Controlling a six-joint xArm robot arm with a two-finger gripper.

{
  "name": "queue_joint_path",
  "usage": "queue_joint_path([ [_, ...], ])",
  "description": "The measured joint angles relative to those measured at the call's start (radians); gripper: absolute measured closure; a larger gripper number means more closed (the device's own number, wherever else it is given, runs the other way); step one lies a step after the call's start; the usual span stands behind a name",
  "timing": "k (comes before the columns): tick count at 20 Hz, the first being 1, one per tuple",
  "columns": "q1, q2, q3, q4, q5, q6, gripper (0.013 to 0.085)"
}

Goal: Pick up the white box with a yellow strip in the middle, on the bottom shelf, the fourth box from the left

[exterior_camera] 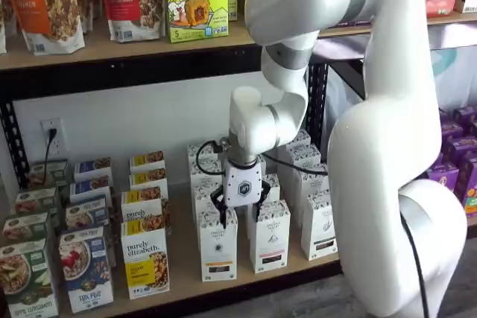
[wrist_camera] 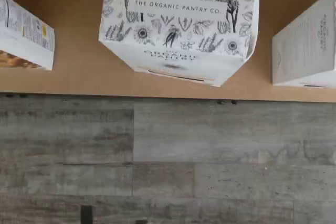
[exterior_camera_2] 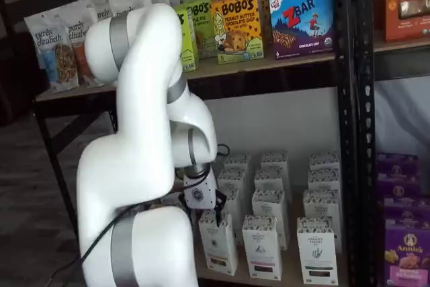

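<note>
Hovering spread-fingered gripper (exterior_camera: 239,214) in front of tall white speckled-top carton (exterior_camera: 218,245) at near edge of tan wooden bottom shelf (exterior_camera: 246,276); tight right neighbour carton (exterior_camera: 270,236) risks snagging a finger, toppling it.

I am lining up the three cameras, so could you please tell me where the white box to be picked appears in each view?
Wrist view: the white box seen from above, centred on the bottom shelf.
Shelf view: front row, just behind and below the gripper, box at.
Shelf view: leftmost front box, beside the arm.
Shared landmark: the gripper.
</note>
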Motion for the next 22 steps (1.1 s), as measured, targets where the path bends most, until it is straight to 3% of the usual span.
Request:
queue_joint_path([
  [15,-0.021,0.151,-0.181,0.057,0.017,-0.074,0.0130],
  [22,-0.021,0.202,-0.260,0.017,0.043,-0.036,0.0130],
])
